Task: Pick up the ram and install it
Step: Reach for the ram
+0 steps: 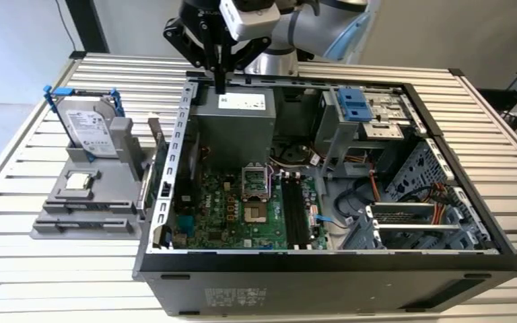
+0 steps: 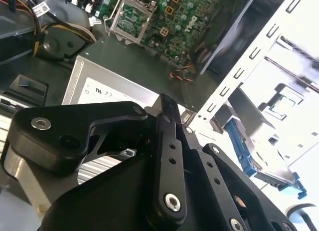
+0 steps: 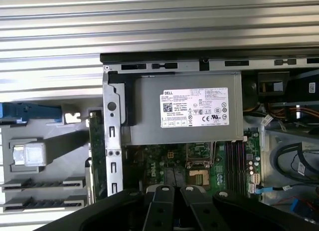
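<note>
Ram (image 3: 94, 141) edge-up, lengthwise along case wall (image 3: 113, 156)

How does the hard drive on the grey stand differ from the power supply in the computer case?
Place: the hard drive stands upright on the grey stand, outside the computer case; the power supply sits inside it.
Look: the hard drive has a blue frame; the power supply is a plain grey box.
Size: the power supply is clearly bulkier than the hard drive.
Both are greyish metal with a label.
</note>
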Controlling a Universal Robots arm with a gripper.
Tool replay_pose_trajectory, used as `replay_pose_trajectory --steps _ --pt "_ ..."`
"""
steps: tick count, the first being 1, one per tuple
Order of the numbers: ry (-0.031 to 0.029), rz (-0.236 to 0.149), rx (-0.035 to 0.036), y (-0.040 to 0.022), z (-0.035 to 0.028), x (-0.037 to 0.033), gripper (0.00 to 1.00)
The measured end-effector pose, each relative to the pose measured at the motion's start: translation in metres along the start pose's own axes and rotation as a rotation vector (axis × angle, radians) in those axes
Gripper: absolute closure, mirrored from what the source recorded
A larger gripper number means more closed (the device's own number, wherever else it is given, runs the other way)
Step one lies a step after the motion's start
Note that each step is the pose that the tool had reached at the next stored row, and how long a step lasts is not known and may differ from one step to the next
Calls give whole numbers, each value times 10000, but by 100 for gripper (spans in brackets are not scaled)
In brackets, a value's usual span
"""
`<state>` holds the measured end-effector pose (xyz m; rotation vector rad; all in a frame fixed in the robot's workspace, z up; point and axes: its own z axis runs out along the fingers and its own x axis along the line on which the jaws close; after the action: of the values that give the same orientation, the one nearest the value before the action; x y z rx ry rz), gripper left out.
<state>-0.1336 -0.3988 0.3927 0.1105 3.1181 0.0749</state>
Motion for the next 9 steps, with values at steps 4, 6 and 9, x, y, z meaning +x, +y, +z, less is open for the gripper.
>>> replay_pose_trajectory --steps 4,6,9 --pt "-1 -1 -1 -3 -1 48 100" --pt "-1 -2 -1 -5 -1 74 100" --pt "-1 -2 -1 -7 -2 105 100"
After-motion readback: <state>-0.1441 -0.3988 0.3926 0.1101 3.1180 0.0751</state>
